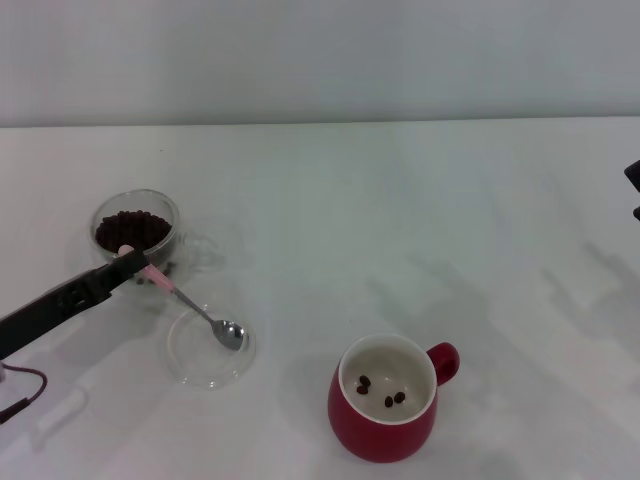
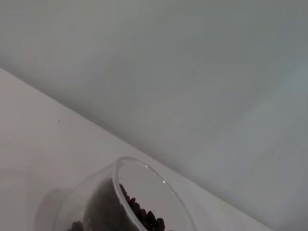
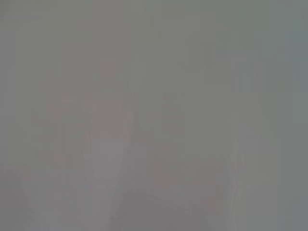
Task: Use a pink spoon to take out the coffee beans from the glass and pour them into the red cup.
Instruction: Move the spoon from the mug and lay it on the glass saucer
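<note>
Beside the glass (image 1: 136,229), my left end effector (image 1: 133,262) pinches the pink spoon (image 1: 190,305) by its handle, bowl empty over a glass disc (image 1: 210,348) (right arm parked), so I judge letting go of the spoon on the disc comes next.

White table (image 1: 400,200) fills the view, soft shadows on it; plain pale grey wall (image 1: 320,55) behind.
</note>
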Controlling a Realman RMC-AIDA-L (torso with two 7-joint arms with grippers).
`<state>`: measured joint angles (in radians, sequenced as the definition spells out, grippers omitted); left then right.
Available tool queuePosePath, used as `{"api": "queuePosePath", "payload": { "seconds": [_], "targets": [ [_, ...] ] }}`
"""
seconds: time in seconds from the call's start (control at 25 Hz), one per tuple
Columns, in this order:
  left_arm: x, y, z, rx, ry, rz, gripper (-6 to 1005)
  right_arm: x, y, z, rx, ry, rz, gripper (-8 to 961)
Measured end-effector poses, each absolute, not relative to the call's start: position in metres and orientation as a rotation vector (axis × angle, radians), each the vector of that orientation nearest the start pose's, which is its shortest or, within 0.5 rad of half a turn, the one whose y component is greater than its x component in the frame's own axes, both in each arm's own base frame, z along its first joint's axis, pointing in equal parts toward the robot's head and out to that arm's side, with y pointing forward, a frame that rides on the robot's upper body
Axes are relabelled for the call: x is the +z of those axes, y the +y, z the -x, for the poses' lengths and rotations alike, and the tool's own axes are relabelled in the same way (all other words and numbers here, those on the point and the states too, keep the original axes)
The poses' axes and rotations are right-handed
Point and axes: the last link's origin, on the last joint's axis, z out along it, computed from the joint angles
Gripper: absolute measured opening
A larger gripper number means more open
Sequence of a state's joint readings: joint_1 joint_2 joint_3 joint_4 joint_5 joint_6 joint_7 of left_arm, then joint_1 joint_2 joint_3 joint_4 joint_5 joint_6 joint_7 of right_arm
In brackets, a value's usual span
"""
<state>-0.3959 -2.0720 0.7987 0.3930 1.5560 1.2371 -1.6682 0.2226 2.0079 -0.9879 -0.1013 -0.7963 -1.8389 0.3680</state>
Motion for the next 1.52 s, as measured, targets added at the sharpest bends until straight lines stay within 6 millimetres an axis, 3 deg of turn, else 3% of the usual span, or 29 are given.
{"api": "queuePosePath", "payload": {
  "seconds": [0.32, 0.52, 0.8, 1.52],
  "targets": [
    [-0.023, 0.314, 0.323, -0.985, -1.475, 2.064, 120, 0.045, 0.231, -0.326, 1.064, 0.131, 1.741, 720],
    [-0.026, 0.315, 0.324, -0.959, -1.481, 2.068, 259, 0.045, 0.232, -0.326, 1.065, 0.130, 1.743, 720],
    [-0.026, 0.314, 0.327, -0.944, -1.488, 2.056, 276, 0.045, 0.232, -0.326, 1.065, 0.131, 1.743, 720],
    [-0.022, 0.304, 0.336, -0.943, -1.503, 2.031, 505, 0.044, 0.230, -0.326, 1.066, 0.138, 1.743, 720]
  ]
}}
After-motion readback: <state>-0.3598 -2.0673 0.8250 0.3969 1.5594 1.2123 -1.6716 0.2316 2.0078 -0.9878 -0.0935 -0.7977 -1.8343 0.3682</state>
